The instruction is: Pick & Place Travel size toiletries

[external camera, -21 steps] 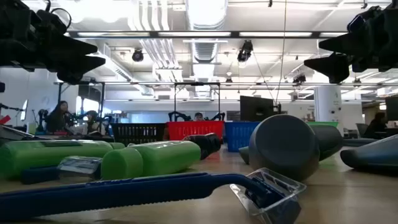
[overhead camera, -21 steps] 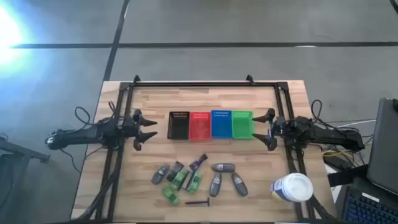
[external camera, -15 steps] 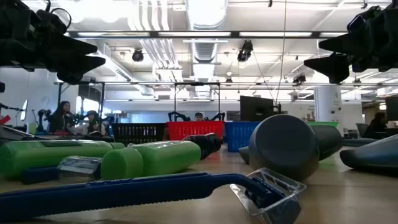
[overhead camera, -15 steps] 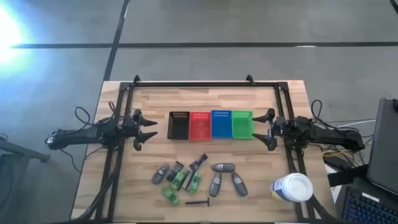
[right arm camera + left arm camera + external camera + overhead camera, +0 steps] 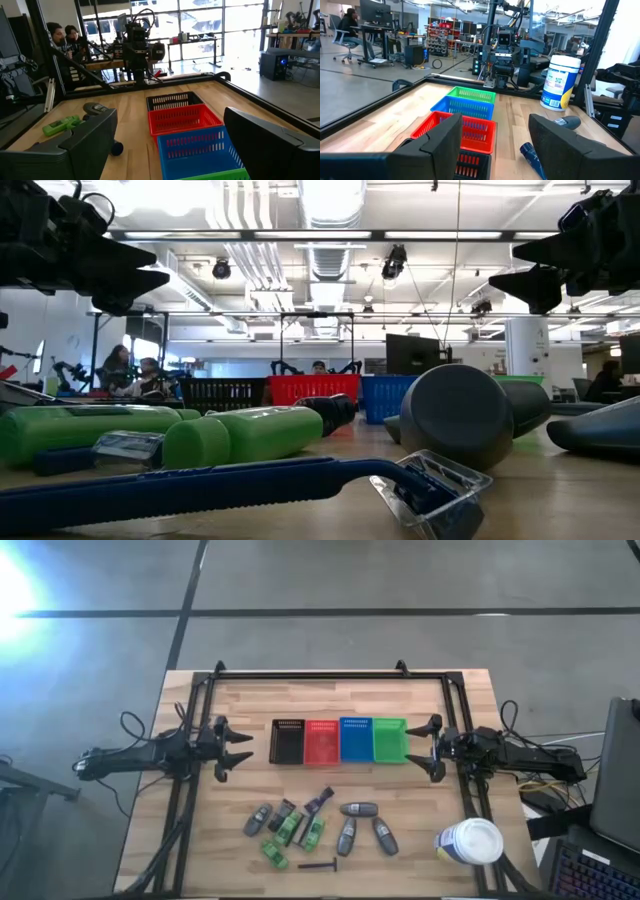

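High view: the light wooden slatted table (image 5: 230, 700) carries, at frame centre, a row of four small mesh baskets (image 5: 339, 740), black, red, blue and green, apparently staged as sorting bins. The left gripper (image 5: 238, 749) and right gripper (image 5: 431, 748) flank that row at mid-height, fingers spread apart, holding nothing. The grey, green and dark travel size toiletries (image 5: 318, 830) lie clustered in the lower centre, well apart from both grippers.
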